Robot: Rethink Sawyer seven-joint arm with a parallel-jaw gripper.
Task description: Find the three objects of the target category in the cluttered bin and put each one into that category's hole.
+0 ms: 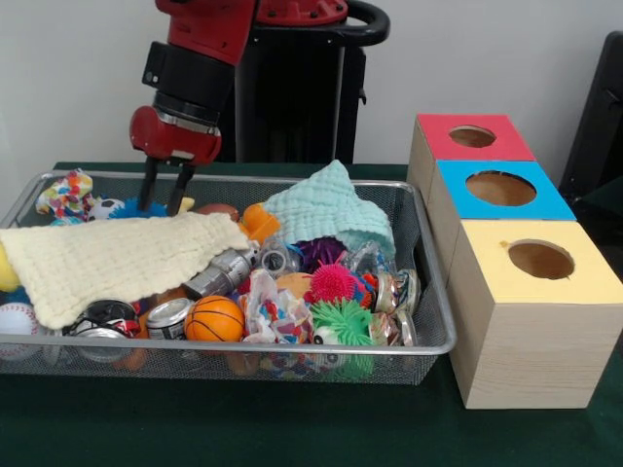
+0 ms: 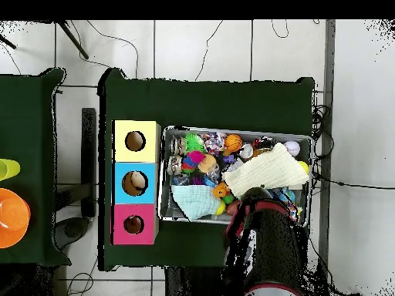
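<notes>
The wire mesh bin (image 1: 428, 292) lies in front of me, full of toys; it also shows in the overhead view (image 2: 231, 129). My gripper (image 1: 164, 201) hangs over its far left part, just behind a cream cloth (image 1: 117, 258). Its two black fingers (image 1: 148, 185) stand apart with nothing held between them. A pale yellow soft thing (image 1: 6, 270) peeks out at the cloth's left end. I see no striped tiger. The red-topped box's hole (image 1: 472, 136) is at the far right, away from the gripper; it also shows in the overhead view (image 2: 133, 224). My arm (image 2: 262, 227) hides the gripper from above.
A mint cloth (image 1: 331, 209) covers the bin's far right part. Cans (image 1: 167, 316), a small basketball (image 1: 214, 319), spiky balls (image 1: 333, 283) and an orange plastic piece (image 1: 259, 223) crowd the bin. The blue-topped box (image 1: 500, 188) and yellow-topped box (image 1: 540, 259) stand beside the red one.
</notes>
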